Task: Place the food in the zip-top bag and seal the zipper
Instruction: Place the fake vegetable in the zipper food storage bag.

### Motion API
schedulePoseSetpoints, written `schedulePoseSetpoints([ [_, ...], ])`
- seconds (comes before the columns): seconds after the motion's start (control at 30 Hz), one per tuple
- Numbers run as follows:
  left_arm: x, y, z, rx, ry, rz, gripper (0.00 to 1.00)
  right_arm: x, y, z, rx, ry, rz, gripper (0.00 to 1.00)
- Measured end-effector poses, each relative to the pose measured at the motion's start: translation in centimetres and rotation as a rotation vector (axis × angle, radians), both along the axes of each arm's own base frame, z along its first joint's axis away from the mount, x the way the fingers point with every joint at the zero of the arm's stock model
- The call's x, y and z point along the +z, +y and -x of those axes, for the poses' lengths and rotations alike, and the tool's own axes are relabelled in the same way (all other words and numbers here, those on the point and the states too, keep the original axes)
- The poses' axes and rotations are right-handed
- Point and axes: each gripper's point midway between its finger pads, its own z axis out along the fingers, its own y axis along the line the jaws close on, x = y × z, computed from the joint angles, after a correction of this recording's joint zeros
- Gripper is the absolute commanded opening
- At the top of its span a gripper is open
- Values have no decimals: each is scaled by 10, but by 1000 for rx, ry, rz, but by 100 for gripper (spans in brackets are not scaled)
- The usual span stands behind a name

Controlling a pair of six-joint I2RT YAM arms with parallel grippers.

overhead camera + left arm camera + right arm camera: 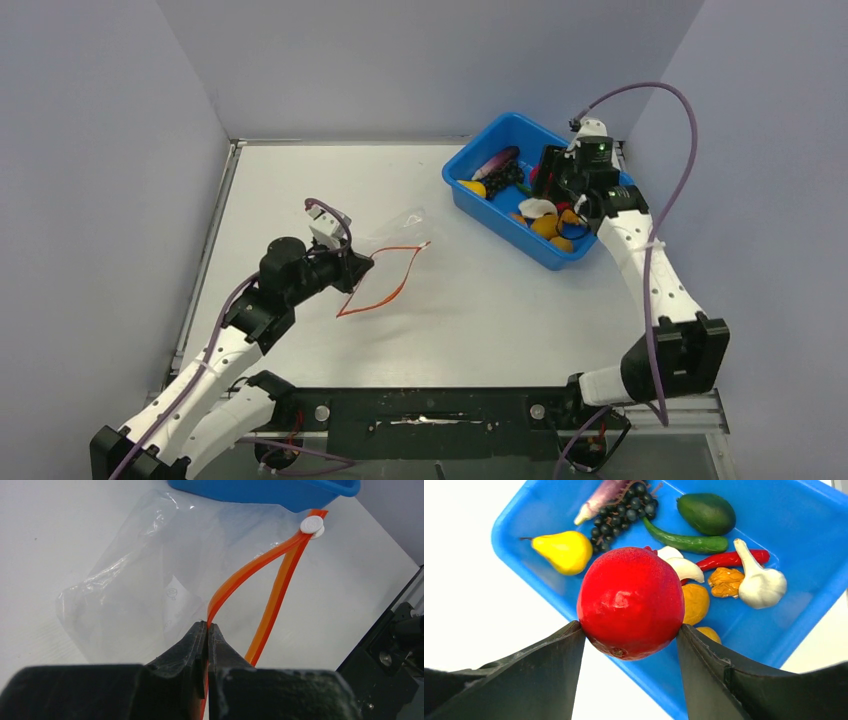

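- left gripper (207, 630), lower centre of left wrist view: jaws pinched tight on 1 lip of zipper (250, 566). Thin strip, could slip out.
- zip-top bag (130, 590) hangs limp from left gripper, mouth only a narrow loop. Light film, likely swings if nudged.
- right gripper (629, 626), upper right of top view: jaws wide around red ball (630, 602), held over blue tub (809, 545). Round, smooth, could roll out in transit.
- ball looks big for mouth: may snag zipper and drag bag off pinch.
- other food (760, 582) not yet bagged.

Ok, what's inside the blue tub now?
Pear, grapes, eggplant, avocado, garlic, green chili, red chili, orange pieces. The red ball held by the right gripper covers whatever lies below it.
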Motion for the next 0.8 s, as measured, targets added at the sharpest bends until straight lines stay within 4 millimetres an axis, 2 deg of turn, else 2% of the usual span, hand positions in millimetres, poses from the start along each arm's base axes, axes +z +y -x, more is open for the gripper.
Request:
schedulePoseSetpoints([
  [0.1, 11, -3, -6, 13, 4, 24, 0, 27, 10, 21, 22, -71, -23, 42],
  [0.27, 19, -7, -13, 33, 29, 52, 0, 53, 49, 66, 138, -149, -75, 42],
  [0.37, 18, -10, -18, 48, 58, 60, 0, 59, 72, 91, 218, -170, -135, 40],
  [0.57, 19, -13, -26, 81, 106, 78, 0, 69, 103, 134, 327, -212, -274, 37],
  [0.67, 17, -14, -28, 87, 122, 82, 0, 74, 129, 152, 408, -233, -377, 38],
  [0.8, 13, -17, -32, 96, 151, 85, 0, 70, 169, 174, 519, -203, -460, 38],
])
